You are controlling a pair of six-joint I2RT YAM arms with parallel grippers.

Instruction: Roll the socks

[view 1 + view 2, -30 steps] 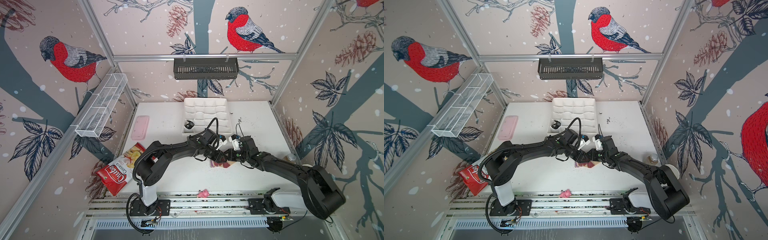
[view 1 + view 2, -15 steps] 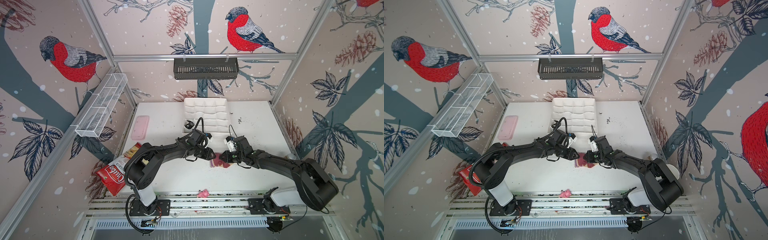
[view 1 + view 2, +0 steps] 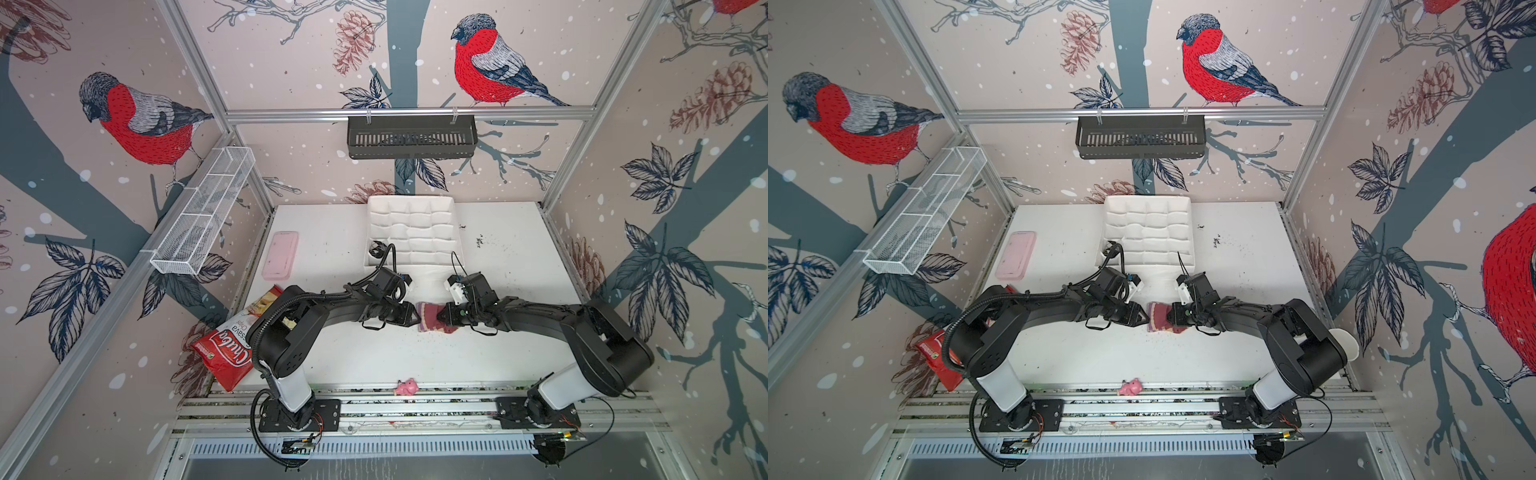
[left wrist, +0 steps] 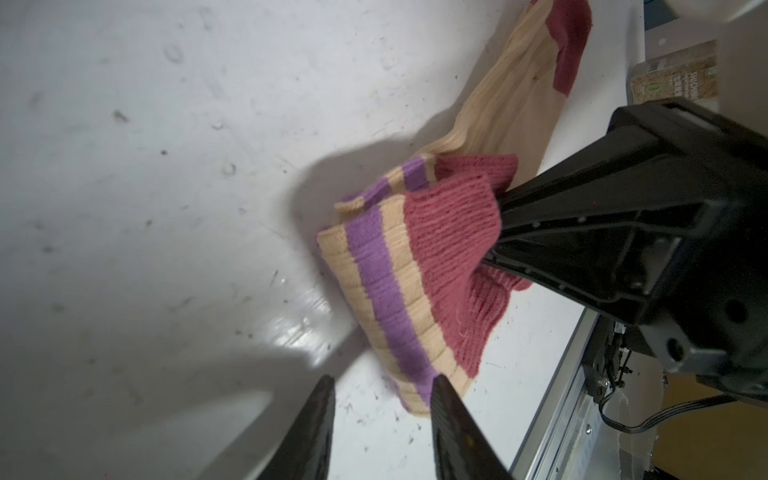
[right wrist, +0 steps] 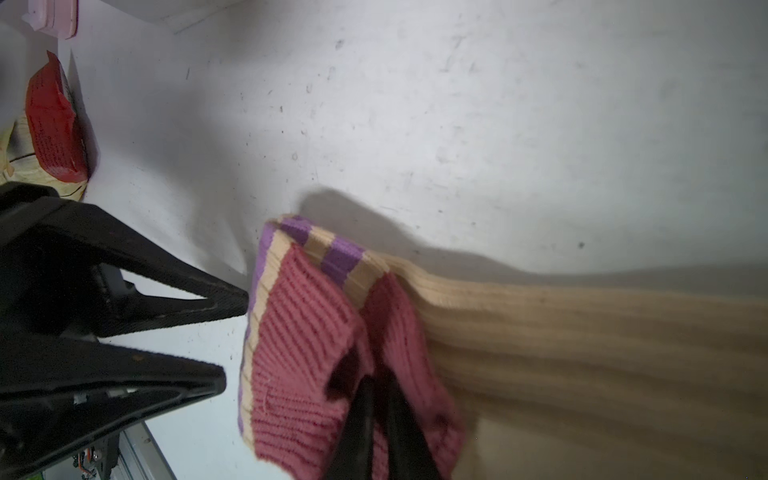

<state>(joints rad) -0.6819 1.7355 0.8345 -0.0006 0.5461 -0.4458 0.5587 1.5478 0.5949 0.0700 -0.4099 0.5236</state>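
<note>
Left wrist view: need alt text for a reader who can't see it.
A tan sock with purple stripes, folded over on the white table, is pinched at its maroon end in the jaws of the right gripper. The left gripper has its jaws open at the sock's striped edge.

Chips bag [image 3: 226, 359]: white script brand on red, reads roughly "Chuba", and above it "…sava Chips", with the start of that word unclear. In the left wrist view a tan packet [image 4: 673, 77] carries vertical print, maybe "SHICHIMI", too small to be sure. In the right wrist view the fine print on the bag's red back is unreadable.
</note>
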